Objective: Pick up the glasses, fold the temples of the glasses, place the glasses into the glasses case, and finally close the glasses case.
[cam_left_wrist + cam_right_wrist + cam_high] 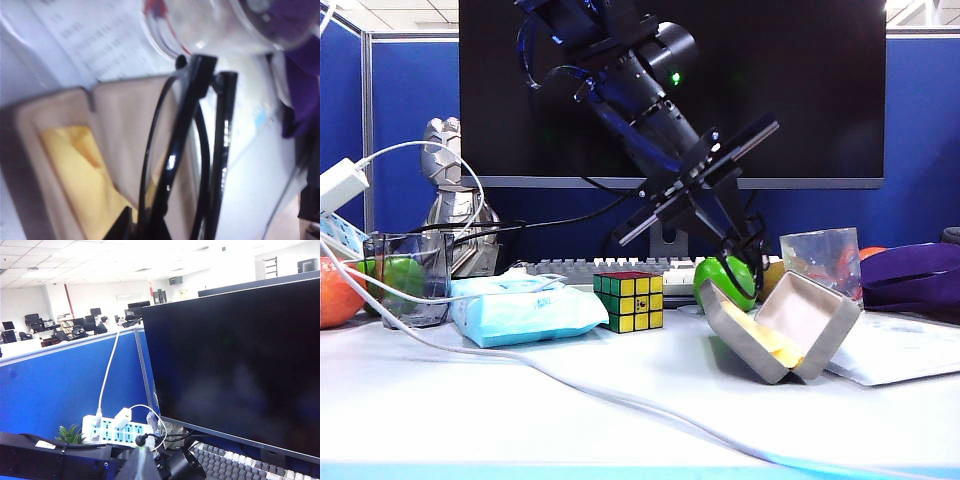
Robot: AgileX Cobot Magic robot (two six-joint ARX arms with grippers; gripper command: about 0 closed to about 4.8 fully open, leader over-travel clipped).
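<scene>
The grey glasses case (817, 325) lies open right of the table's middle, with a yellow cloth (772, 342) in its lower half. My left gripper (738, 245) reaches down from the upper left and is shut on the black glasses (756, 272), just above the case's left end. In the left wrist view the glasses (180, 140) hang right over the open case (60, 130) and its yellow cloth (85, 170). The temples (222, 150) look folded against the frame, which stands out from my left gripper (145, 225). My right gripper shows at the bottom of the right wrist view.
A Rubik's cube (629, 301) and a light blue tissue pack (525, 310) lie left of the case. A green apple (720, 278) and a keyboard (570, 270) are behind it. A clear cup (823, 258), papers (900, 350) and a purple bag (910, 275) sit to the right. A white cable (570, 385) crosses the front.
</scene>
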